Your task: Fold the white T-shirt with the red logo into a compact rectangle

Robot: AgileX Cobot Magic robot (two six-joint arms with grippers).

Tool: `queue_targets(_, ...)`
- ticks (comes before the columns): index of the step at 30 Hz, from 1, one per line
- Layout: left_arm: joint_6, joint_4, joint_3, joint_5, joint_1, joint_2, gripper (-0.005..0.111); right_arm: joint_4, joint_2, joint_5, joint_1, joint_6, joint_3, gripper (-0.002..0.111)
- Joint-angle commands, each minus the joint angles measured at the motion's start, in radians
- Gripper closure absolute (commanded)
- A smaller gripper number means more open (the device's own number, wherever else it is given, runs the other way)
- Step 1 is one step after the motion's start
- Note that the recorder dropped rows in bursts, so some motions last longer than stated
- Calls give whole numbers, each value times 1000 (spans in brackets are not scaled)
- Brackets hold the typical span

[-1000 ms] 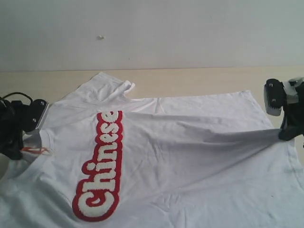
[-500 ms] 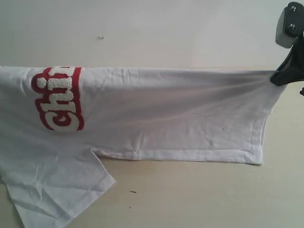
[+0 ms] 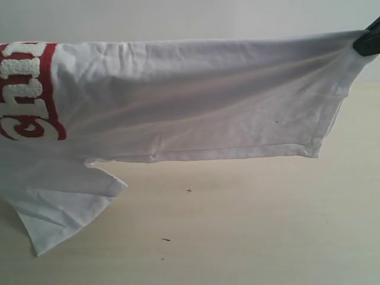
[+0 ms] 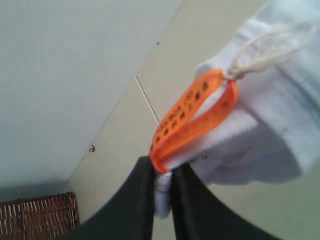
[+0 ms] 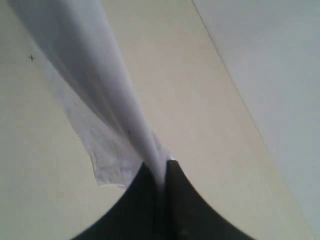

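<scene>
- In the exterior view, the white T-shirt (image 3: 196,101), a soft short-sleeved cotton tee, hangs in the air as a wide sheet stretched from left to right above the pale wooden table (image 3: 255,231).
- Its upper edge runs nearly level and its side forms the lower edge. One short sleeve (image 3: 59,208) droops at the near left, and we cannot tell whether it touches the table.
- The red logo (image 3: 29,89), fuzzy white letters on a thick red outline, shows only in part at the left edge.
- The black right fingers (image 3: 369,43) sit at the far right, pinched on the shirt's upper corner. The cloth fans out from them in tight creases.
- In the left wrist view, the black left fingers (image 4: 132,200) are closed to a narrow slit on a fold of white cloth at the neck. They grip right at the base of the orange ribbon tag (image 4: 192,117), which carries a pale string loop (image 4: 260,50).
- A brown wicker basket (image 4: 35,217) stands in the corner of that view.
- In the right wrist view, the right fingers (image 5: 137,205) are pressed together on a bunched edge of the shirt. The cloth runs away from them in a taut ridge over the table.
- We judge the tee light, limp and a little stretchy. It will sag wherever it is unsupported, and it could creep out of a thin pinch.
- The padded lettering looks thicker and stiffer than the plain cotton, so we expect creases to fall more easily beside it than across it.
- We think the best holds are the doubled edges: the collar, the shoulder seams and the hem corners.
</scene>
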Motion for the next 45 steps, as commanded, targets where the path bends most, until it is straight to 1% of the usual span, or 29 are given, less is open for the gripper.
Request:
queue_targets(1,-54,22,-6,59,5,-90,107,21,-72,3,1,51,-7,108)
queue_targets(4,-102,20,-6,60,5,-152,107,29,-122,-14,1,90,-7,108)
queue_targets(11,-109,-10,-6,58,4,-251,107,12,-173,-67,1,237,-7,108)
queue_targets(13,-80,-40,-6,58,4,-263,107,12,-175,-62,1,247,-7,108)
queue_targets(16,6,-83,-6,92,4,-263,107,16,-169,-49,1,263,-7,108)
queue_targets(19,13,-99,-4,96,4,-260,107,16,-160,-49,1,292,-7,108)
queue_targets(29,37,-106,-4,98,4,-184,107,3,-89,-51,1,336,25,108)
queue_targets(38,129,-110,-4,95,4,-49,107,-34,12,-65,1,353,25,108)
queue_targets(40,196,-156,-4,96,4,-41,107,-34,19,-65,1,362,25,108)
queue_targets(43,336,-292,-4,115,4,-8,107,-46,50,-80,1,503,25,108)
queue_targets(45,375,-346,-4,144,4,41,107,-83,84,-76,1,607,25,108)
